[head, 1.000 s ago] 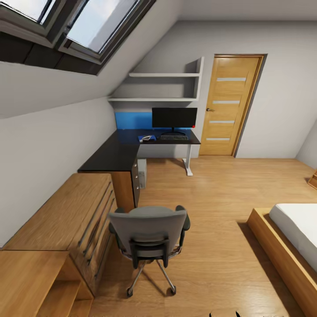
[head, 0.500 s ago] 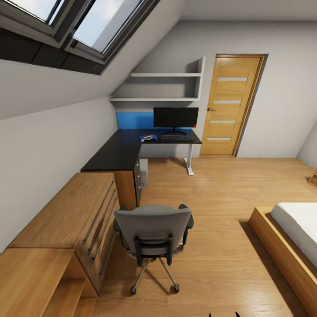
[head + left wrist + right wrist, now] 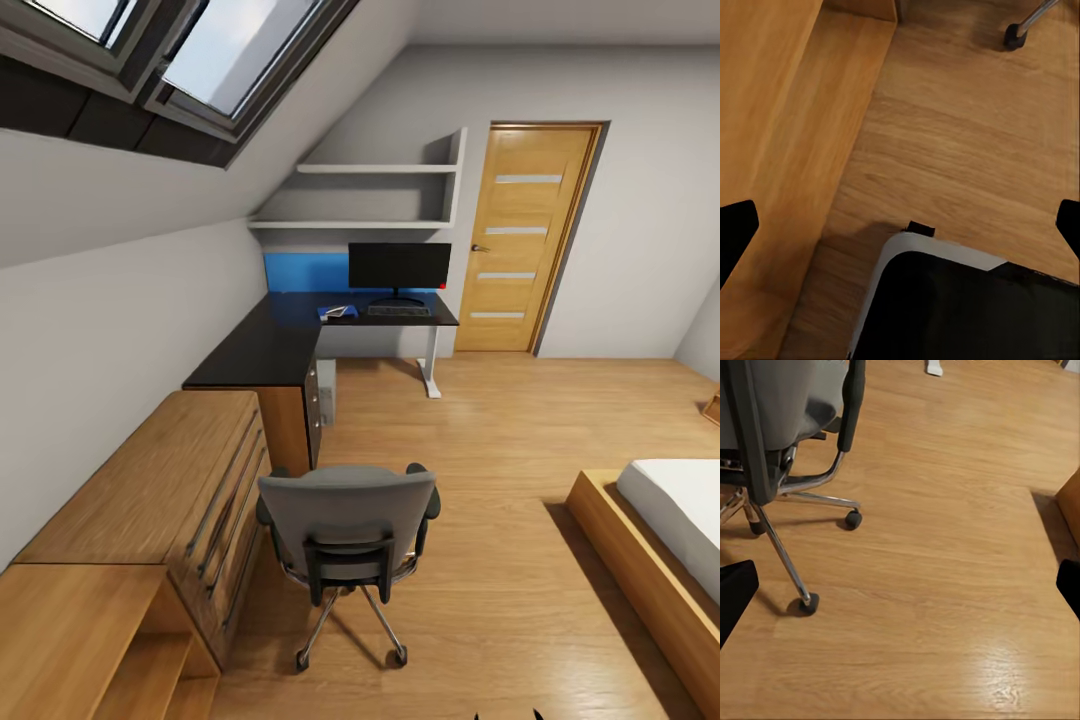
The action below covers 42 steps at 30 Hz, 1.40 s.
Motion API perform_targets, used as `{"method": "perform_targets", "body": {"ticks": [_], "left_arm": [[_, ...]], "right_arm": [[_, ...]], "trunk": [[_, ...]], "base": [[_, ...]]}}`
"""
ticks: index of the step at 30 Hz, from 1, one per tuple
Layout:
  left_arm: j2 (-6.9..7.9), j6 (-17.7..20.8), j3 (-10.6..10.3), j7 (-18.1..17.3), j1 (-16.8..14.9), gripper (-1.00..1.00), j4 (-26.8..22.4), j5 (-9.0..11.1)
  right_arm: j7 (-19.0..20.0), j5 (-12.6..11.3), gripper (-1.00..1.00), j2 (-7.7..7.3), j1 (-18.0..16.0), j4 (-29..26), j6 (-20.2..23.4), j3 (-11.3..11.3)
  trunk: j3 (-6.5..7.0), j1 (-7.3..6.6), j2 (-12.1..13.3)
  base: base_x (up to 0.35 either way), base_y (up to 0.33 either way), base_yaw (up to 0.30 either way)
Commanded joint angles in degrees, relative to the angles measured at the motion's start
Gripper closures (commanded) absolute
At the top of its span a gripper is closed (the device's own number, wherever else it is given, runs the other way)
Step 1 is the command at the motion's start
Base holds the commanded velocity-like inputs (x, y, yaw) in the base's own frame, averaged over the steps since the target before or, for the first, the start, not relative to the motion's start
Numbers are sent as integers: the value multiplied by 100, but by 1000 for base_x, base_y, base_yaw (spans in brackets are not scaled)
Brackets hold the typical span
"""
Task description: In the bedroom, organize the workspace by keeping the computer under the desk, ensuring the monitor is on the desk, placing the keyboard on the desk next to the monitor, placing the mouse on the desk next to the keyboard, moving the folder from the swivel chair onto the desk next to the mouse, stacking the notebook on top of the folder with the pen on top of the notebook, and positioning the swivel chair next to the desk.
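An attic bedroom seen from the robot's head, described from left to right. At far left an oak dresser (image 3: 150, 510) runs along the low wall under a sloped grey ceiling and a dark-framed skylight (image 3: 170, 60). Beyond the dresser, the L-shaped black tabletop (image 3: 260, 350) turns the far corner, with a blue back panel (image 3: 305, 272) behind it. On its far wing lies the blue folder (image 3: 336, 313), with a pale object on top that is too small to identify. Just to the right of it is the keyboard (image 3: 398, 311), in front of the monitor (image 3: 399, 266), which stands upright with its black screen facing the room. Part of the light grey computer (image 3: 327, 390) shows beneath the tabletop, beside the drawer unit.

In the foreground the swivel chair (image 3: 345, 535) stands on the wood floor, well apart from the tabletop, its grey back toward the camera. An oak door (image 3: 520, 240) is at the right of the tabletop, and a bed (image 3: 665, 550) sits at the far right.

The left tool (image 3: 900, 225) has its fingertips spread wide over the floor beside the dresser. The right tool (image 3: 900, 589) is equally spread, empty, over the floor near the chair's casters.
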Motion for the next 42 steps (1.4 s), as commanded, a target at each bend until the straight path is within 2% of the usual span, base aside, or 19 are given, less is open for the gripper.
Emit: {"method": "perform_targets", "body": {"ticks": [1,8,9,14,15,17,19,20,21,25,31,32,33,35,42], "left_arm": [[-5,103,-42,69,2,-100,-147,35],[-50,879,-47,476,-73,-100,-879,26],[-82,1144,-46,620,-181,-100,-1016,18],[-190,1757,-48,815,-616,-100,-1202,13],[-233,1925,-48,859,-829,-100,-1238,11],[-275,2040,-47,888,-1044,-100,-1261,18],[-330,2172,-44,923,-1464,-100,-1278,36],[-341,2192,-44,928,-1559,-100,-1281,38],[-367,2230,-43,935,-1722,-100,-1285,42],[-454,2369,-47,935,-1950,-100,-1290,40],[-482,2475,-46,888,-2040,-100,-1151,41],[-483,2471,-45,884,-2044,-100,-1079,40],[-499,2415,-49,875,-2057,-100,-723,26],[-504,2350,-58,873,-2059,-100,-575,19],[-540,1880,-83,870,-2063,-100,-331,6]], "right_arm": [[-33,-23,-100,-2,-3,-19,-4,48],[-43,-35,-100,-13,-19,-315,42,41],[-46,-41,-100,-12,-28,-408,82,38],[-66,-61,-100,-2,-80,-664,358,32],[-73,-78,-100,0,-164,-786,584,29],[-78,-108,-100,4,-311,-908,897,26],[-76,-236,-100,33,-702,-1139,1709,13],[-73,-284,-100,48,-796,-1190,1942,9],[-65,-394,-100,99,-960,-1290,2430,0],[-50,-664,-100,301,-1227,-1496,3555,-10],[-44,-824,-100,504,-1391,-1644,4252,-14],[-42,-835,-100,522,-1400,-1651,4288,-14],[-34,-861,-100,565,-1421,-1663,4328,-12],[-22,-866,-100,575,-1427,-1658,4272,-10],[100,-873,-100,624,-1428,-1217,3454,11]], "trunk": [[-28,25,-50],[-154,179,-331],[-172,201,-371],[-261,310,-572],[-279,332,-612],[-315,376,-692],[-351,420,-772],[-369,442,-812],[-387,464,-852],[-459,552,-1013],[-567,684,-1254],[-584,706,-1294],[-602,728,-1334],[-638,772,-1414],[-764,925,-1695]], "base": [[0,0,0],[0,0,0],[0,0,0],[0,0,0],[0,0,0],[0,0,0],[0,0,0],[0,0,0],[0,0,0],[0,0,0],[0,0,0],[0,0,0],[0,0,0],[0,0,0],[0,0,0]]}}
